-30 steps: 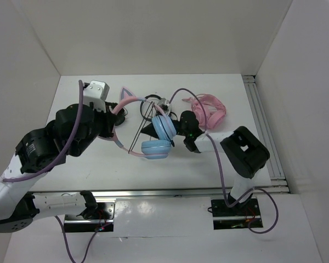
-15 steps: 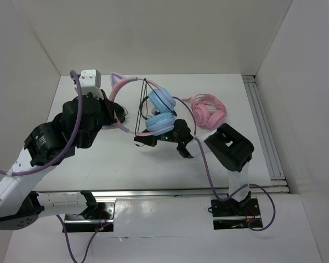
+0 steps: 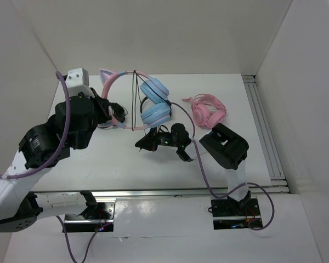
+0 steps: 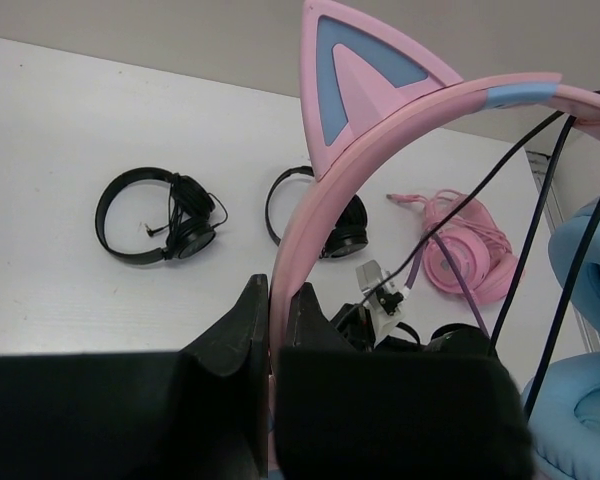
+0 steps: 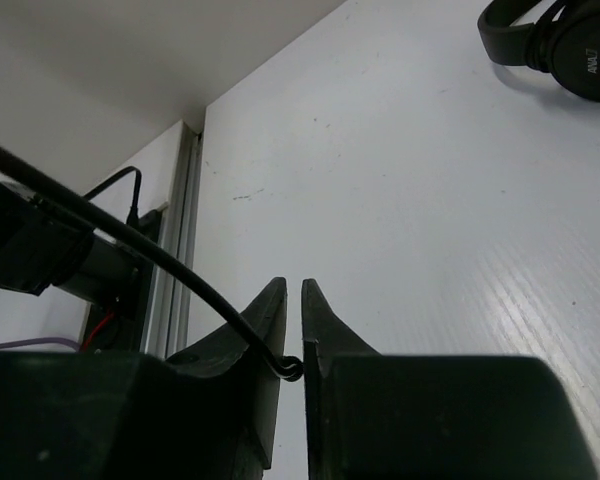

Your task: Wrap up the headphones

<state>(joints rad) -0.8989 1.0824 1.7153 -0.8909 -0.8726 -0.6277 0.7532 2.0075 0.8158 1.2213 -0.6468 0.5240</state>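
Observation:
The headphones [image 3: 155, 114] hang in the air at table centre, light blue ear cups close together, pink cat-ear headband [image 3: 123, 76] arching left. My left gripper [image 3: 117, 114] is shut on that headband [image 4: 380, 130], jaws [image 4: 277, 300] pressed to both its sides. The thin black cable [image 3: 134, 101] runs in loops down from the headband to my right gripper [image 3: 139, 145], which sits low in front of the ear cups. Its jaws [image 5: 292, 300] stand a narrow gap apart, open, with the cable [image 5: 130, 235] hooked over the left finger into the gap.
All-pink cat-ear headphones [image 3: 208, 109] lie at the back right. Two black headphones [image 4: 155, 215] [image 4: 315, 215] lie on the table under the lifted pair; one shows in the right wrist view [image 5: 560, 40]. A metal rail [image 3: 263, 126] runs along the table's right edge.
My left arm has lifted the headphones up and back to the left. The right gripper has swung left and nearer under the ear cups, and its jaws have parted slightly around the cable.

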